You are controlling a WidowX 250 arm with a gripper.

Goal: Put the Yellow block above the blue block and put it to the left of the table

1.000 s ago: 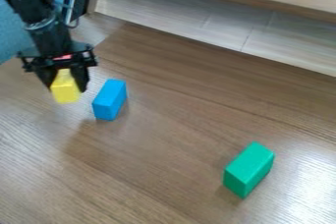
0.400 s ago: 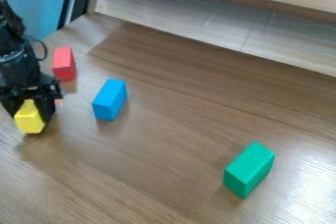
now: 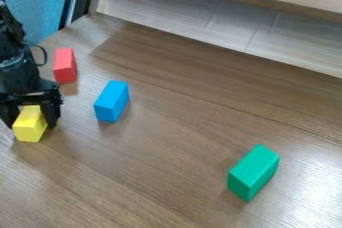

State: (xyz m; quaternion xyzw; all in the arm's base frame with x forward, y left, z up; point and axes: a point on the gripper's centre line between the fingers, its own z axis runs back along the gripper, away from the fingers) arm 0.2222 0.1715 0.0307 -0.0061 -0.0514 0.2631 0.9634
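Wood table (image 3: 153, 167): red block (image 3: 65, 65), blue block (image 3: 111, 101), distant green block (image 3: 253, 172); pincer (image 3: 31, 123) parted around yellow block (image 3: 29, 131).

The gripper (image 3: 33, 121) and yellow block (image 3: 28, 130) are now farther left and nearer, well apart from the blue block (image 3: 111, 101). The fingers stand wider apart, and the red block (image 3: 65, 66) is uncovered.

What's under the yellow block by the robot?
The yellow box-shaped block is at the black robot gripper. Around it you can see the brown wood-grain table. The block itself hides the spot right underneath, so I can't tell what is there.
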